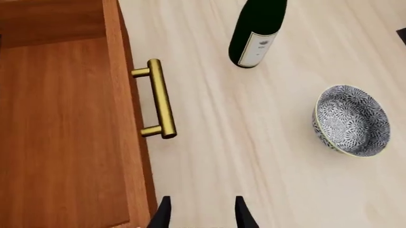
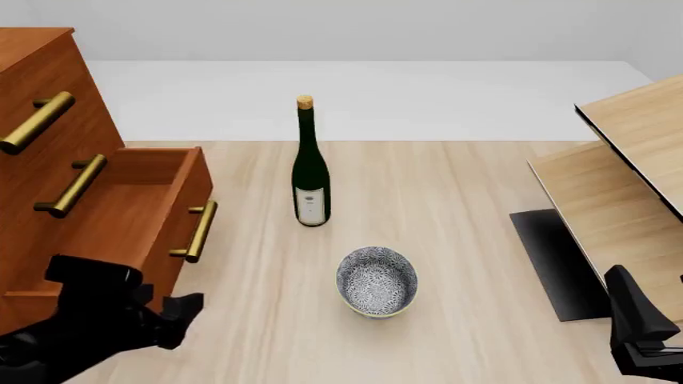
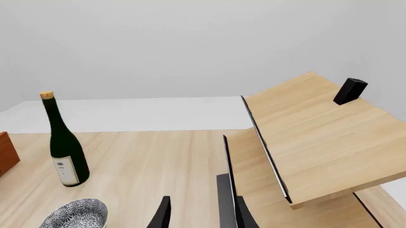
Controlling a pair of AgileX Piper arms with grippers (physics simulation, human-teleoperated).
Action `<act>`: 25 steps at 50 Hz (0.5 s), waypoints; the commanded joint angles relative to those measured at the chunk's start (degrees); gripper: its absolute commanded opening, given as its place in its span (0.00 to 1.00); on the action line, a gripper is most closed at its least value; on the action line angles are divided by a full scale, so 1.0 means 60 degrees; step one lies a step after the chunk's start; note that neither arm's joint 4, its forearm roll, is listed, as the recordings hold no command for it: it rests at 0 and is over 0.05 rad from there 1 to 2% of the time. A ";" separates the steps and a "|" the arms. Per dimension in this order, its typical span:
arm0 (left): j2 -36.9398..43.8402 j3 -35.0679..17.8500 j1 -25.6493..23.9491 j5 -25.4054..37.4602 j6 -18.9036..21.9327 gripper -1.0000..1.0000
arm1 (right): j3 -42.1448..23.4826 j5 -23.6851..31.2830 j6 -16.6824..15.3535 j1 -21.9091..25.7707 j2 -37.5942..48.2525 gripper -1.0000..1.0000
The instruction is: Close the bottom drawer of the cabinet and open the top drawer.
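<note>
The cabinet [image 2: 32, 52] stands at the table's left edge. Its bottom drawer [image 2: 133, 212] is pulled out, with the brass handle [image 2: 195, 232] facing the table's middle. The top drawer [image 2: 64, 92] sits flush, its handle [image 2: 38, 122] sticking out. My left gripper [image 2: 176, 320] hovers open just in front of the bottom drawer's near corner. In the left wrist view the drawer [image 1: 63, 133] and its handle [image 1: 159, 98] lie ahead of the open left gripper [image 1: 201, 213], not touching. My right gripper [image 2: 638, 316] is low at the right, open and empty [image 3: 201, 213].
A dark green wine bottle [image 2: 310, 172] stands mid-table, with a patterned bowl [image 2: 377, 281] nearer to me. Pale plywood boards [image 2: 629, 160] and a black panel [image 2: 555, 260] fill the right side, close to the right gripper.
</note>
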 commanded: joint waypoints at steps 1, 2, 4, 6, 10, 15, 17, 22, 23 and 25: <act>-0.0448 0.0121 0.0733 0.0243 0.0496 1.00 | 0.0000 0.0004 0.0013 0.0015 -0.0006 1.00; -0.0784 0.0116 0.0859 0.0404 0.0847 1.00 | 0.0000 0.0009 0.0013 0.0024 -0.0011 1.00; -0.0903 0.0126 0.0966 0.0474 0.0887 1.00 | 0.0001 0.0013 0.0015 0.0033 -0.0014 1.00; -0.0856 0.0181 0.1053 0.0408 0.0944 1.00 | 0.0001 0.0017 0.0023 0.0034 -0.0019 1.00; -0.1048 0.0321 0.1348 0.0421 0.1189 1.00 | 0.0000 0.0014 0.0032 0.0028 -0.0021 1.00; -0.1242 0.0452 0.1678 0.0431 0.1375 1.00 | 0.0001 0.0008 0.0027 0.0011 -0.0009 1.00; -0.1323 0.0485 0.1801 0.0438 0.1536 1.00 | 0.0001 0.0010 0.0032 0.0022 -0.0012 1.00; -0.1217 0.0596 0.1959 0.0243 0.1610 1.00 | 0.0001 0.0009 0.0037 0.0008 -0.0012 1.00; -0.1136 0.0625 0.1949 0.0156 0.1593 1.00 | 0.0001 0.0008 0.0040 0.0010 -0.0010 1.00; -0.1015 0.0726 0.2087 -0.0050 0.1678 1.00 | -0.0001 0.0005 0.0044 0.0009 -0.0013 1.00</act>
